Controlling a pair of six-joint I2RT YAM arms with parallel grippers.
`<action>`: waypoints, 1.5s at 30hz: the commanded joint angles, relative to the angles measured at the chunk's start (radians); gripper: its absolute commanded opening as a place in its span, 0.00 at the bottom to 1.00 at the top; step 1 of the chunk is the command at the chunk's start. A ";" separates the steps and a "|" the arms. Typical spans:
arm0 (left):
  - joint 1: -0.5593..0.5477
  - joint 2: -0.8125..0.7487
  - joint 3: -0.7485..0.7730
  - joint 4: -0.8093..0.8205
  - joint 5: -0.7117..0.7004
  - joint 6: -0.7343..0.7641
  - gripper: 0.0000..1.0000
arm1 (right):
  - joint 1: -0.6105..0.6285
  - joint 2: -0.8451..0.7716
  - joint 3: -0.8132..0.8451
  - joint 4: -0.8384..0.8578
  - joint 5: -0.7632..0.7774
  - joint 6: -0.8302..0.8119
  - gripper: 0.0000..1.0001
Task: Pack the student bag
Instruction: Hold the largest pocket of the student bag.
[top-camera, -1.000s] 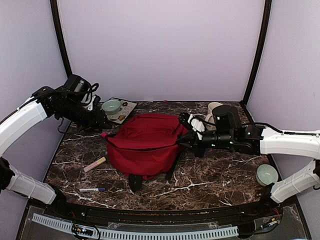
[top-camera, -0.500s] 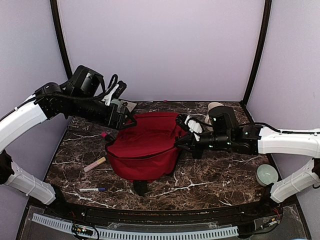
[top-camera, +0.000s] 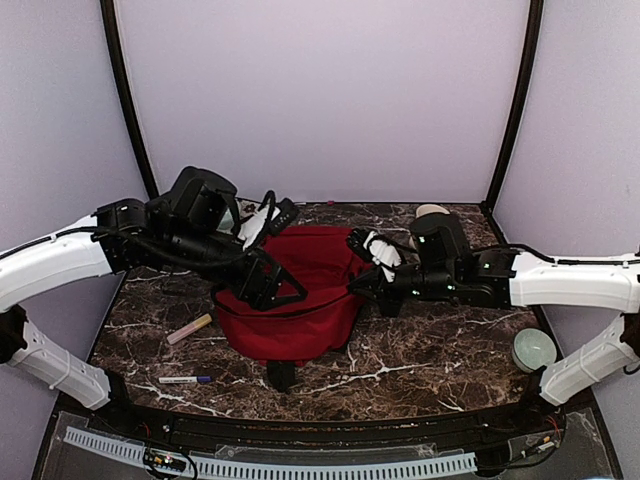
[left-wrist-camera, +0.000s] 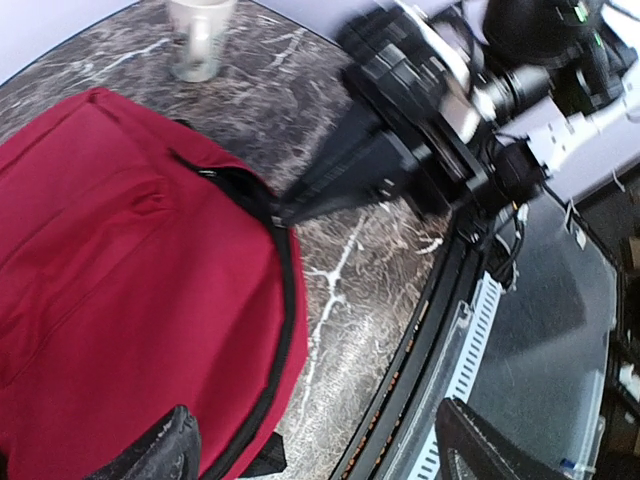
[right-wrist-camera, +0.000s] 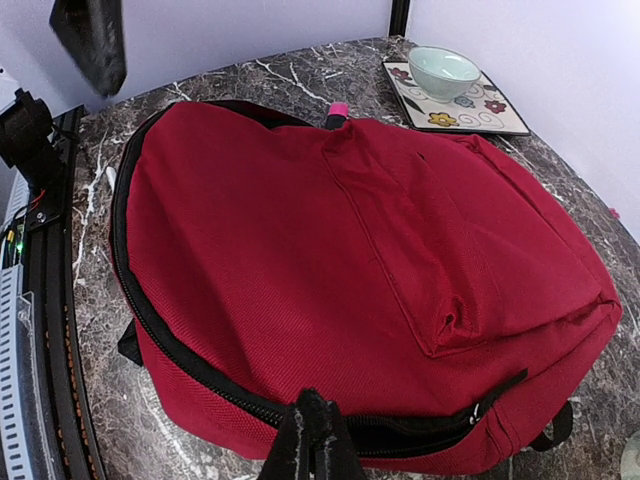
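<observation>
The student bag is a red backpack lying flat in the middle of the marble table, its black zipper band running round the edge. My right gripper is shut, its tips pinching that zipper band at the bag's right side. My left gripper hovers over the bag's left half. In the left wrist view the left gripper is open, with only the bag and table below it. The right gripper's tip shows there at the zipper.
A pale highlighter and a blue-capped marker lie left of the bag. A green bowl sits at the right. A cup stands behind the right arm. A bowl rests on a flowered tray, a pink item beside it.
My left arm swung from the table's back left to above the bag and its jaws opened wide. The bag's left side dropped and bunched. The right gripper kept its pinch.
</observation>
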 joint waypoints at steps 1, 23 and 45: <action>-0.043 0.018 -0.077 0.110 0.026 0.080 0.83 | 0.009 0.010 0.045 0.084 0.009 0.018 0.00; -0.132 0.155 -0.243 0.350 -0.173 0.266 0.39 | 0.014 0.051 0.117 0.015 -0.001 0.027 0.00; -0.133 0.007 -0.257 0.267 -0.165 0.236 0.00 | -0.101 0.119 0.077 0.198 0.132 0.063 0.00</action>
